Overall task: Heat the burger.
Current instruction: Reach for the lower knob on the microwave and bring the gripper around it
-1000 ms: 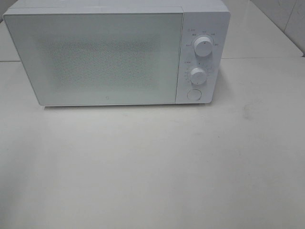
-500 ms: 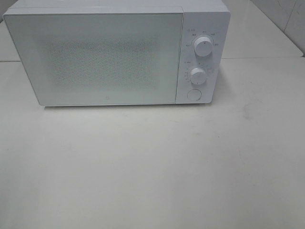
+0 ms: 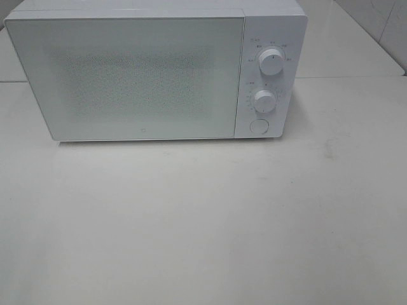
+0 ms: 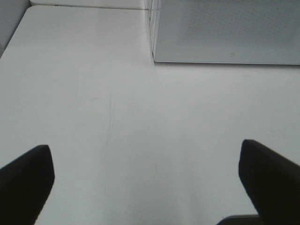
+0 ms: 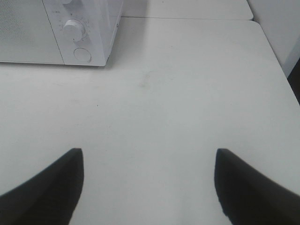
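Exterior high: microwave (image 3: 156, 73) stands shut at the table's (image 3: 203, 222) far side; no burger visible, no arm in view. Left wrist: left gripper (image 4: 145, 147) spread wide, empty, facing the microwave's front corner. Right wrist: right gripper (image 5: 148, 152) likewise spread, empty, facing the knobs (image 5: 74, 29); nearer arm cannot be judged.

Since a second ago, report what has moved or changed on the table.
Nothing visibly changed. The microwave sits in the same spot on the table with its door shut.
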Controlling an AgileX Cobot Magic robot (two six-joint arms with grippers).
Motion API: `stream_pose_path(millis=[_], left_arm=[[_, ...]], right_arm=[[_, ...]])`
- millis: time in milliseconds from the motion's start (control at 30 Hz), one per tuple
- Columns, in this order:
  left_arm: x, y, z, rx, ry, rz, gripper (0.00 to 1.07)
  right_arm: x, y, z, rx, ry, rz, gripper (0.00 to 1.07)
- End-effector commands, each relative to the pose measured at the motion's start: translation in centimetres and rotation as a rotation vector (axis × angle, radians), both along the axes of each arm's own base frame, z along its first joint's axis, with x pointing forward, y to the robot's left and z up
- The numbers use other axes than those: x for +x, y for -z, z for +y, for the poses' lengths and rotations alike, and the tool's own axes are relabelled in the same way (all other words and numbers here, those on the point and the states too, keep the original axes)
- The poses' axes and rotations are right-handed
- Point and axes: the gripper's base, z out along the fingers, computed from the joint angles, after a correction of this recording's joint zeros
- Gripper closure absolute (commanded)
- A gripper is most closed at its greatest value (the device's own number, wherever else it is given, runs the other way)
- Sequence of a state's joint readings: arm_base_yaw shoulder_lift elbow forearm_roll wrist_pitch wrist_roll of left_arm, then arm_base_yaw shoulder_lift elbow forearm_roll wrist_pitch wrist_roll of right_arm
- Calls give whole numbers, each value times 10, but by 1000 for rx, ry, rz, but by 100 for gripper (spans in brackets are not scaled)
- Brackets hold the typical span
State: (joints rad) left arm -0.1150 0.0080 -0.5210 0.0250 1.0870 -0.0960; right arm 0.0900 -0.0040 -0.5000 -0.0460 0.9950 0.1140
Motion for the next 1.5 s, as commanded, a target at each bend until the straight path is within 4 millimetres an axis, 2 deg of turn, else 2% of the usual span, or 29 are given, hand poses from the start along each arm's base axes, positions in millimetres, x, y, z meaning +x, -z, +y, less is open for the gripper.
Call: stream_pose_path(millis=[33, 200, 267, 367, 467, 533, 600, 700, 833, 900, 967, 1067, 1133, 1233, 1300, 1400, 1467, 1500], left_arm=[[-5, 0, -1, -16, -50, -47, 6], [-5, 0, -1, -18, -95, -47, 6], [-5, 0, -1, -18, -99, -47, 6], [-5, 0, -1, -17, -101, -47, 6], [-5, 0, -1, -15, -100, -47, 6], [-5, 0, -1, -15, -100, -47, 6], [-5, 0, -1, -15, -100, -47, 6], [-5, 0, -1, -15, -100, -47, 6], [-5, 0, -1, -15, -100, -47, 6], [-5, 0, -1, -15, -100, -47, 6], [-5, 0, -1, -15, -100, -47, 6], [-5, 0, -1, -15, -100, -47, 6], [-5, 0, -1, -15, -100, -47, 6], [-5, 0, -1, -15, -100, -47, 6], [-5, 0, -1, -15, -100, -47, 6], [-5, 0, -1, -15, -100, -47, 6], [-5, 0, -1, -15, -100, -47, 6], [-5, 0, -1, -15, -100, -47, 6]], right_arm=[[-4, -7, 0, 14, 10, -63, 32], [4, -19, 1, 44, 17, -118, 32], [20, -25, 2, 57, 19, -133, 32], [24, -26, 3, 56, 18, -130, 32], [45, -31, 4, 46, 18, -118, 32], [49, -32, 4, 45, 17, -120, 32], [69, -37, 7, 44, 10, -153, 32], [74, -39, 7, 45, 9, -162, 32], [96, -42, 10, 54, 0, -187, 32], [101, -42, 10, 54, -1, -187, 32], [119, -40, 12, 53, -4, -181, 32], [124, -39, 13, 53, -5, -179, 32], [143, -33, 15, 70, -1, -153, 32], [148, -31, 15, 77, 3, -145, 32], [168, -23, 17, 85, 3, -127, 32], [173, -21, 18, 84, 2, -123, 32], [190, -11, 20, 83, -1, -110, 32], [190, -11, 20, 83, -1, -110, 32]])
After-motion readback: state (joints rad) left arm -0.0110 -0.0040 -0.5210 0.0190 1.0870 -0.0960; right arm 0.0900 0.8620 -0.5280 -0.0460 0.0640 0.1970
